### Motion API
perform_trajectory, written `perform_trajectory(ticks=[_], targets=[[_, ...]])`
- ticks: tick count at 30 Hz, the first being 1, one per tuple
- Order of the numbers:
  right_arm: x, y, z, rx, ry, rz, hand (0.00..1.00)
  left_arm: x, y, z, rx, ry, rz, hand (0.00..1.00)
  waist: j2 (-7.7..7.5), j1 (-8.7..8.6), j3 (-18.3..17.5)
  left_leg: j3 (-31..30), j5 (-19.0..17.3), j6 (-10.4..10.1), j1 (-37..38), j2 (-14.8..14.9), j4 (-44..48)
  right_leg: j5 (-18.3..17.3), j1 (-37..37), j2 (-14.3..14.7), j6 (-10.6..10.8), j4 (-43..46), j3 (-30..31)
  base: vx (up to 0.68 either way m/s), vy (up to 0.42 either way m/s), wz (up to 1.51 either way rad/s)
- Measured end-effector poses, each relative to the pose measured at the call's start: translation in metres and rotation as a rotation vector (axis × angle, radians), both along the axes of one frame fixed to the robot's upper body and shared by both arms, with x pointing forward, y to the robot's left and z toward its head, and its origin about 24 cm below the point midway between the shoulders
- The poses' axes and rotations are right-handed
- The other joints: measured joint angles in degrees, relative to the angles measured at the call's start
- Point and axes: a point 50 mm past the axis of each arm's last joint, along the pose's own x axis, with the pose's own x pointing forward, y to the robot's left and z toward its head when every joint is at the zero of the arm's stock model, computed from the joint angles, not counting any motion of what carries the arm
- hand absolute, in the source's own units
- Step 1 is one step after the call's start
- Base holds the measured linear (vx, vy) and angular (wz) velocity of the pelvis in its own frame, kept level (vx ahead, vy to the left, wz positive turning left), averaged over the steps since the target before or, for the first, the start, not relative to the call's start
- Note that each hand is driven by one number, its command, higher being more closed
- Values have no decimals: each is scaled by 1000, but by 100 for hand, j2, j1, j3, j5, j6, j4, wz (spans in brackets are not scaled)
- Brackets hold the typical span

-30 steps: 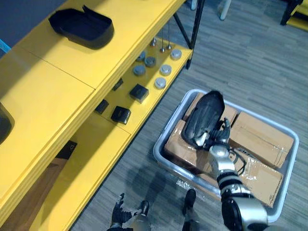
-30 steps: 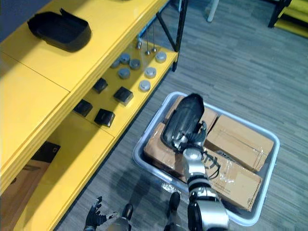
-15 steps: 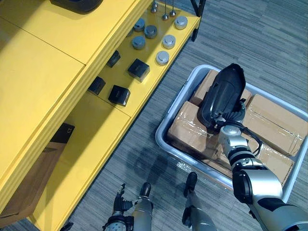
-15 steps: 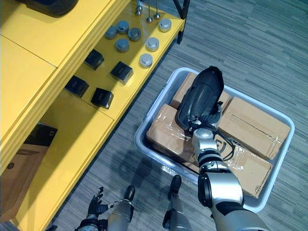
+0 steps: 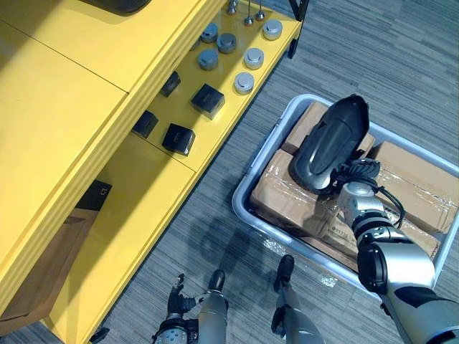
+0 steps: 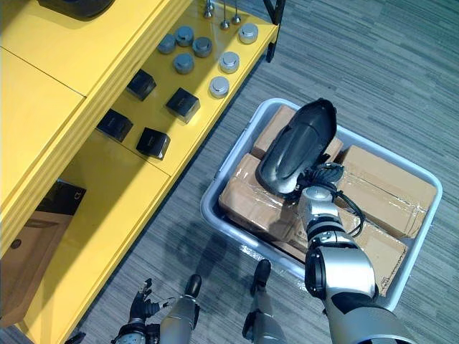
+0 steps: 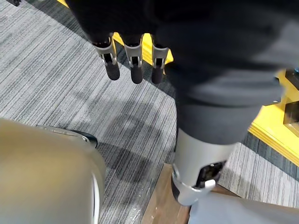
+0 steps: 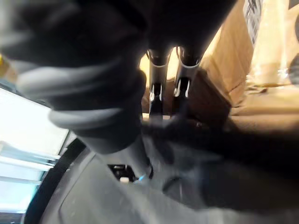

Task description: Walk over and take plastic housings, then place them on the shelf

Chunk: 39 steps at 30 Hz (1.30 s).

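We are gripping one black plastic housing [image 5: 330,143] in our right hand [image 5: 355,180], fingers curled round its lower end, over one grey bin [image 5: 247,193] of four cardboard boxes [image 5: 412,168]. Our left hand [image 7: 136,70] is hanging straight-fingered. Six silver discs [image 5: 244,82] are lying on the yellow shelf [image 5: 72,93].

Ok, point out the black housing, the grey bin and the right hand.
black housing [image 5: 328,147]: left eye view, middle of its curved shell.
grey bin [image 5: 257,170]: left eye view, on its left rim.
right hand [image 5: 356,174]: left eye view, dark back of the hand, fingers curled on the housing.
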Motion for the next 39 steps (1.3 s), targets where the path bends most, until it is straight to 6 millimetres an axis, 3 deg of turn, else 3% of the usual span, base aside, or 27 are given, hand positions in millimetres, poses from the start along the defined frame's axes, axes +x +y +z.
perform_trajectory(ticks=[5,9,12,15,20,24,29,32,39], targets=[[-2,-15,7,-15,31,-6,100,3,-5,6,-16,-29,-17,0,0,5,4,-91,1,0,21,-18,10,1,75,-15,-1,0,-74,36,45,11],[-4,-27,20,-196,57,-4,100,9,-27,28,-103,-141,-51,0,0,-88,3,-151,4,7,79,-71,53,1,192,-58,-2,-1,-81,33,59,10],[-4,-29,42,-392,36,6,100,15,-42,51,-200,-253,-49,0,-1,-187,3,-132,5,13,121,-97,55,2,223,-83,-3,-1,-58,10,42,0],[-3,-24,58,-534,1,18,100,17,-44,65,-254,-323,-43,0,-1,-296,1,-112,5,13,148,-89,61,5,235,-75,-7,-1,-31,-3,20,-6],[-16,1,77,-845,-146,61,100,19,-45,87,-288,-425,-54,0,-27,-471,-57,22,-4,24,305,-58,37,3,334,-48,-12,-2,102,21,25,-11],[-32,13,61,-953,-190,93,100,22,-46,102,-328,-486,-63,0,-71,-512,-314,122,-4,26,433,-47,-89,1,352,-45,-15,-3,210,43,29,-13],[-42,31,32,-963,-183,162,100,38,-56,119,-551,-530,-57,0,-156,-708,-672,210,5,37,598,-43,-200,-4,415,-51,-23,-5,264,44,33,-8],[-48,58,20,-957,-225,249,100,52,-77,125,-722,-503,-104,0,-196,-776,-895,296,13,44,679,-21,-280,-6,417,-37,-51,-7,368,30,23,-12],[-66,109,8,-894,-333,387,100,68,-100,128,-873,-431,-142,0,-270,-908,-1220,448,72,38,1011,35,-572,-27,529,8,-94,-10,513,61,8,-12]])
